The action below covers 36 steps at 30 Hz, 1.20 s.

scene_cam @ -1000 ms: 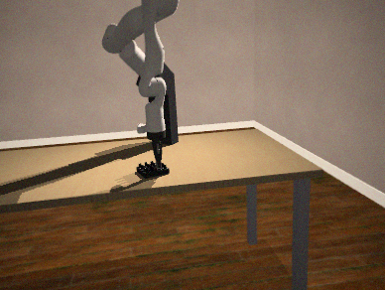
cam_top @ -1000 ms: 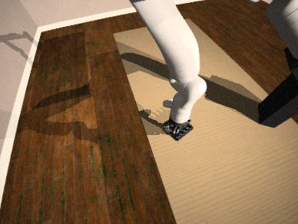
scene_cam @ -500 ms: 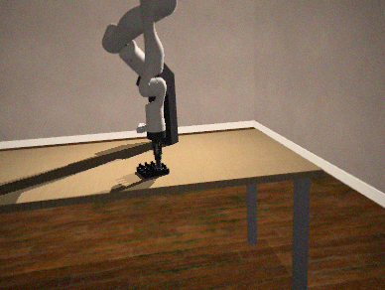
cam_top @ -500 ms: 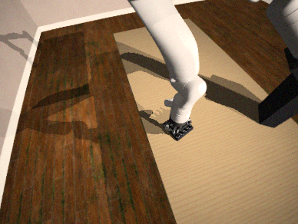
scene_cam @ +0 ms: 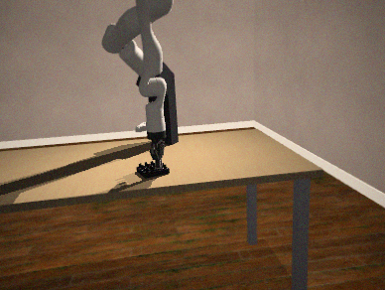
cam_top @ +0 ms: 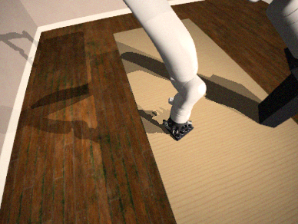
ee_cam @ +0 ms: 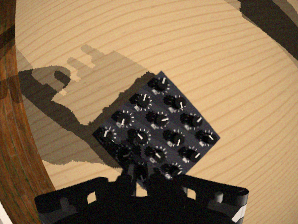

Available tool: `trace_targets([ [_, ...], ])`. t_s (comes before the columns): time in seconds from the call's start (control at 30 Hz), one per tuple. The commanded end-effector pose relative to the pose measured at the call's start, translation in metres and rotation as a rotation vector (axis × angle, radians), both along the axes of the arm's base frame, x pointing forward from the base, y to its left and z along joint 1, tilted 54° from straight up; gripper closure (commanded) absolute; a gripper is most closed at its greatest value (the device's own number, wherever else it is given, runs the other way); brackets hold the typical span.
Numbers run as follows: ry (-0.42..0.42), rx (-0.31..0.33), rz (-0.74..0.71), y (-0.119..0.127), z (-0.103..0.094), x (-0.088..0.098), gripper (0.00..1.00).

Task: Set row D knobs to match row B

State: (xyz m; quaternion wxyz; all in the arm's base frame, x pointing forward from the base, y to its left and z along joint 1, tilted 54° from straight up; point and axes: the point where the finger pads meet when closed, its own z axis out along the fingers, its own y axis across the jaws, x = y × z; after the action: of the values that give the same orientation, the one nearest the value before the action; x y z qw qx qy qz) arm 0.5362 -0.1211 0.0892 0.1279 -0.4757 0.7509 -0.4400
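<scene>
Wrist view shows the small black square knob box [ee_cam: 156, 129] with its four-by-four grid of white-marked knobs, standing on the pale tan wooden table [ee_cam: 220, 50] near the table's edge, beyond which lies the dark plank floor [ee_cam: 8, 96]. In this view the box sits turned like a diamond, one corner toward the camera and the opposite corner away. The printed names and the socket side are too small to read here, so I cannot tell which row is D.

The black two-finger gripper [ee_cam: 141, 175] comes straight down from above and meets the box at its near corner. Its fingers are closed tight on one of the knobs at that corner; the knob itself is hidden between the fingertips, so which knob it is cannot be told. The relation that matters for the coming twist: the held knob lies directly under the wrist, its turning axis upright and in line with the gripper's own axis. Judging from this, a roll of the wrist alone should turn the knob without dragging the box sideways.

In the exterior view the white jointed arm [scene_cam: 155, 106] stands nearly vertical over the box, near the front edge of the table.
</scene>
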Motion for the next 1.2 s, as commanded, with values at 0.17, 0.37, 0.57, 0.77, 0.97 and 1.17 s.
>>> trace_targets([
  [0.17, -0.102, 0.12, -0.11, -0.0001, 0.0005, 0.0, 0.92],
  [0.37, -0.157, 0.182, -0.169, -0.0001, 0.0005, 0.0, 0.92],
  [0.57, -0.227, 0.262, -0.245, -0.0001, 0.0005, 0.0, 0.92],
  [0.77, -0.271, 0.312, -0.293, -0.0001, 0.0005, 0.0, 0.92],
  [0.97, -0.299, 0.344, -0.323, -0.0001, 0.0005, 0.0, 0.92],
  [1.17, -0.313, 0.36, -0.338, -0.0001, 0.0005, 0.0, 0.92],
])
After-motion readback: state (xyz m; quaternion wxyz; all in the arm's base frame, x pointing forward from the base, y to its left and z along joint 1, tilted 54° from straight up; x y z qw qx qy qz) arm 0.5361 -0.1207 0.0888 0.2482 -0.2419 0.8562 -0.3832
